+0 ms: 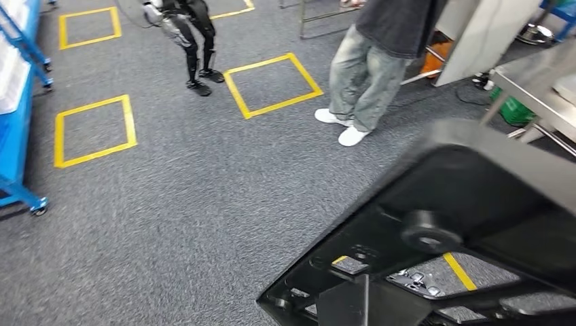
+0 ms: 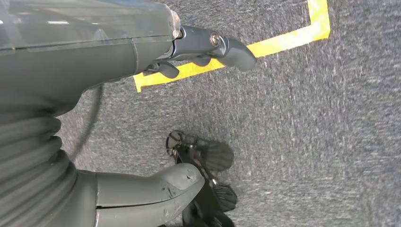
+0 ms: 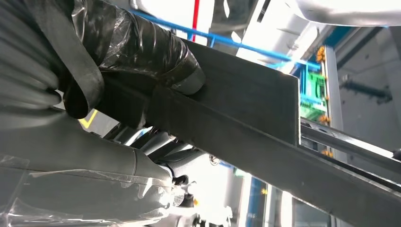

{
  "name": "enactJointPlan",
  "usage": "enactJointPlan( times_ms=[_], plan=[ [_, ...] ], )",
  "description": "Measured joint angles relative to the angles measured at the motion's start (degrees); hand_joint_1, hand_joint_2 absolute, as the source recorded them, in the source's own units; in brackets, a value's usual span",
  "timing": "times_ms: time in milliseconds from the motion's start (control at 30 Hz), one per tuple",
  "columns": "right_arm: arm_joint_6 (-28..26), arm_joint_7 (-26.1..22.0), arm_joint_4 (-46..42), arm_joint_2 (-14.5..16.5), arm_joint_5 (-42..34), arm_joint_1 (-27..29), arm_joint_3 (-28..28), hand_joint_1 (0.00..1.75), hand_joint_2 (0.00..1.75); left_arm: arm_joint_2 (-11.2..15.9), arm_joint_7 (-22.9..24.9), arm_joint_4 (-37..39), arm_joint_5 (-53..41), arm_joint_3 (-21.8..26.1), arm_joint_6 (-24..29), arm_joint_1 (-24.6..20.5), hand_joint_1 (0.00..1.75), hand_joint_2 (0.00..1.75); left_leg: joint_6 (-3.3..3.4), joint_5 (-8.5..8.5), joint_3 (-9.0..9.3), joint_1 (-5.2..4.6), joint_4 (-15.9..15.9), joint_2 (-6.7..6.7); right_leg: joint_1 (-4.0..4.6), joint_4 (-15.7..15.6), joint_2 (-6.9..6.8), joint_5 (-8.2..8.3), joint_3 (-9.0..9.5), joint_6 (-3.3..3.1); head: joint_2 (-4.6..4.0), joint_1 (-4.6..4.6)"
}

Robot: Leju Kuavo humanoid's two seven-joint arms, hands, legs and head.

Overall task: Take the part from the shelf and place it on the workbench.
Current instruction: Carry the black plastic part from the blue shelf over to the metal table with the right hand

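The robot is carrying the part (image 1: 448,224), a big flat black piece with holes in it. It has left the shelf and is not yet on the bench, so this looks like the carrying step in the middle of the job.

The right robot hand (image 3: 118,94) holds the part. Its thumb (image 3: 142,45), wrapped in clear film, presses on one side of the dark flat edge and the rest of the hand sits on the other side. The left robot hand (image 2: 156,94) hangs over the grey carpet (image 2: 307,142) with nothing in it, its fingers (image 2: 231,47) a little apart.

A shiny metal bench (image 1: 536,85) stands well ahead of the part, off to the right. A person (image 1: 370,68) in white shoes stands between, a bit to the left. Next, I think the robot must walk to the bench, keep the part steady, and lower it flat.

The part runs off the picture edge, so its full shape is hidden. The bench is cut off too. The shelf behind the right robot hand is partly washed out, but can still be made out.
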Motion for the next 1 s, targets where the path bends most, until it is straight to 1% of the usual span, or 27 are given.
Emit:
enactJointPlan(
  times_ms=[33,67,100,133,167,200,233,267,300,333,367,400,467,500,533,567,600,633,700,733,767,833,867,900,933,967,1000],
  plan=[
    [0.1,0.01,0.02,0.05,-0.03,0.02,0.0,1.75,1.75,0.05,0.04,0.0,0.04,0.05,-0.29,0.17,0.0,1.75,-0.11,-0.68,-1.58,0.02,2.85,-0.26,0.03,0.12,0.74,-0.06,0.0,-0.03,0.0,0.0],
    [0.2,0.01,0.02,0.07,-0.08,0.03,0.0,1.75,1.75,0.1,0.1,0.0,0.15,0.07,-0.66,0.26,0.0,1.75,-0.19,-0.12,-2.24,0.03,3.61,-0.38,0.02,0.27,1.52,-0.15,0.02,-0.01,0.0,0.0],
    [0.3,0.02,0.03,0.07,-0.14,0.02,0.0,1.75,1.75,0.14,0.16,-0.01,0.28,0.11,-1.09,0.29,0.0,1.75,-0.22,1.57,-1.84,0.06,2.06,-0.54,-0.02,0.47,2.3,-0.26,0.07,0.09,0.0,0.0],
    [0.39,0.02,0.03,0.09,-0.24,0.01,0.0,1.75,1.75,0.19,0.21,-0.01,0.4,0.18,-1.6,0.29,0.0,1.75,-0.22,3.99,-0.49,0.13,-1.47,-1.08,-0.1,0.72,3.07,-0.42,0.12,0.26,0.0,0.0],
    [0.44,0.02,0.04,0.11,-0.34,-0.02,-0.01,1.75,1.75,0.24,0.25,-0.01,0.49,0.26,-2.03,0.29,0.0,1.75,-0.18,5.99,1.11,0.25,-5.44,-2.28,-0.14,0.98,3.78,-0.58,0.12,0.46,0.0,0.01],
    [0.45,0.03,0.05,0.14,-0.4,-0.08,-0.01,1.75,1.75,0.28,0.26,-0.01,0.46,0.37,-2.26,0.3,0.0,1.75,-0.09,7.31,2.45,0.37,-8.8,-3.46,-0.14,1.3,4.51,-0.74,-0.02,0.71,0.0,0.01],
    [0.42,0.03,0.07,0.18,-0.44,-0.14,-0.01,1.75,1.75,0.34,0.26,-0.01,0.4,0.49,-2.34,0.32,0.0,1.75,0.04,7.91,3.29,0.42,-10.95,-4.38,-0.18,1.52,5.15,-0.81,-0.23,1.01,0.0,0.02],
    [0.35,0.03,0.08,0.23,-0.45,-0.18,-0.01,1.75,1.75,0.4,0.27,-0.02,0.34,0.63,-2.33,0.3,0.0,1.75,0.27,7.8,3.58,0.37,-11.7,-4.77,-0.19,1.6,5.76,-0.78,-0.45,1.35,0.0,0.02],
    [0.26,0.03,0.08,0.27,-0.45,-0.21,0.0,1.75,1.75,0.48,0.27,-0.02,0.27,0.81,-2.35,0.24,0.0,1.75,0.55,7.84,3.69,0.27,-11.95,-4.35,-0.24,1.59,6.39,-0.68,-0.66,1.71,0.0,0.02],
    [0.18,0.02,0.05,0.3,-0.43,-0.19,0.0,1.75,1.75,0.55,0.27,-0.02,0.18,1.02,-2.4,0.12,0.0,1.75,0.93,7.98,3.8,0.25,-12.1,-3.71,-0.32,1.57,6.45,-0.65,-0.77,2.04,0.0,0.02],
    [0.13,0.02,0.01,0.32,-0.38,-0.24,0.01,1.75,1.75,0.6,0.22,-0.02,0.07,1.24,-2.47,0.01,0.0,1.75,1.36,8.13,3.93,0.27,-12.31,-3.06,-0.26,2.0,5.53,-0.99,-0.98,2.35,0.0,0.03],
    [0.11,0.01,-0.05,0.32,-0.25,-0.38,0.05,1.75,1.75,0.64,0.11,-0.02,-0.04,1.43,-2.53,-0.04,0.0,1.75,1.74,8.26,4.03,0.33,-12.52,-2.38,-0.22,3.31,4.09,-1.88,-1.6,2.6,0.0,0.03],
    [0.05,0.0,-0.15,0.32,0.18,-0.75,0.23,1.75,1.75,0.67,-0.23,-0.02,-0.36,1.75,-2.51,0.13,0.0,1.75,2.26,8.26,4.09,0.27,-12.69,-0.92,-0.24,9.25,0.86,-5.26,-4.38,3.04,0.0,0.04],
    [-0.04,0.01,-0.16,0.32,0.37,-0.87,0.34,1.75,1.75,0.67,-0.43,-0.02,-0.51,1.86,-2.45,0.25,0.0,1.75,2.38,8.17,4.09,0.18,-12.69,-0.16,-0.36,13.11,0.24,-6.99,-6.3,3.22,0.0,0.03],
    [-0.17,0.01,-0.16,0.3,0.48,-0.92,0.46,1.75,1.75,0.67,-0.59,-0.02,-0.65,1.96,-2.37,0.32,0.0,1.75,2.41,8.06,4.12,0.1,-12.68,0.6,-0.48,16.16,-0.04,-7.99,-7.85,3.36,0.0,0.03],
    [-0.31,0.02,-0.16,0.22,0.52,-0.92,0.57,1.75,1.75,0.67,-0.7,-0.02,-0.74,2.04,-2.28,0.3,0.0,1.75,2.41,7.93,4.21,0.06,-12.67,1.32,-0.55,17.46,-0.19,-7.93,-8.57,3.42,0.0,0.03],
    [-0.39,0.02,-0.16,0.1,0.55,-0.94,0.68,1.75,1.75,0.66,-0.76,-0.02,-0.78,2.13,-2.22,0.23,0.0,1.75,2.35,7.76,4.4,0.02,-12.67,2.0,-0.57,16.49,-0.4,-6.72,-8.08,3.39,0.0,0.03],
    [-0.44,0.02,-0.16,-0.08,0.57,-0.98,0.78,1.75,1.75,0.64,-0.78,-0.02,-0.82,2.23,-2.19,0.13,0.0,1.75,2.26,7.56,4.7,-0.01,-12.67,2.62,-0.53,13.36,-0.82,-4.7,-6.46,3.21,0.0,0.04],
    [-0.43,0.02,-0.16,-0.57,0.67,-1.25,0.98,1.75,1.75,0.48,-0.78,-0.02,-0.89,2.43,-2.17,0.0,0.0,1.75,1.92,7.08,5.34,-0.17,-12.65,3.75,0.05,5.38,-3.33,-1.52,-2.32,2.39,0.0,0.04],
    [-0.39,0.02,-0.15,-0.8,0.71,-1.45,1.08,1.75,1.75,0.37,-0.76,-0.02,-0.91,2.52,-2.17,-0.04,0.0,1.75,1.68,6.88,5.55,-0.25,-12.64,4.25,0.42,2.87,-4.33,-0.88,-1.08,1.95,0.0,0.03],
    [-0.34,0.03,-0.14,-1.01,0.73,-1.66,1.16,1.75,1.75,0.27,-0.75,-0.02,-0.92,2.62,-2.17,-0.1,0.0,1.75,1.42,6.71,5.71,-0.33,-12.67,4.79,0.75,1.71,-4.91,-0.87,-0.58,1.61,0.0,0.03],
    [-0.17,0.03,-0.04,-1.39,0.6,-2.04,1.26,1.75,1.75,0.1,-0.69,-0.02,-0.94,2.8,-2.17,-0.3,0.0,1.75,0.94,6.49,6.04,-0.46,-12.89,5.92,0.81,1.39,-3.79,-0.79,-0.61,1.21,0.0,0.02],
    [-0.07,0.07,0.04,-1.55,0.41,-2.29,1.3,1.75,1.75,0.02,-0.59,-0.02,-0.93,2.87,-2.11,-0.45,0.0,1.75,0.68,6.19,6.18,-0.43,-12.73,5.69,0.64,1.01,-3.16,-0.62,-0.46,1.04,0.0,0.02],
    [0.01,0.2,0.14,-1.68,0.12,-2.74,1.38,1.75,1.75,-0.07,-0.44,-0.02,-0.91,2.92,-2.01,-0.56,0.0,1.75,0.42,5.48,5.9,-0.35,-11.81,4.63,0.42,0.63,-2.54,-0.42,-0.27,0.81,0.0,0.01],
    [0.05,0.46,0.27,-1.74,-0.19,-3.31,1.52,1.75,1.75,-0.13,-0.19,-0.02,-0.85,3.02,-1.78,-0.63,0.0,1.75,0.15,4.16,4.92,-0.24,-9.57,3.07,0.18,0.3,-1.91,-0.25,-0.07,0.54,0.0,-0.01],
    [0.05,0.73,0.44,-1.78,-0.44,-3.82,1.69,1.75,1.75,-0.16,0.07,-0.02,-0.78,3.18,-1.44,-0.61,0.0,1.75,-0.04,2.47,3.25,-0.06,-6.09,1.29,0.11,0.19,-1.27,-0.19,0.0,0.37,0.0,-0.01],
    [-0.05,0.97,0.62,-1.82,-0.6,-4.23,1.87,1.75,1.75,-0.18,0.27,-0.02,-0.72,3.38,-1.11,-0.52,0.0,1.75,-0.21,0.75,1.07,0.0,-1.98,0.19,0.06,0.19,-0.58,-0.18,0.02,0.22,0.0,-0.02]
  ],
)
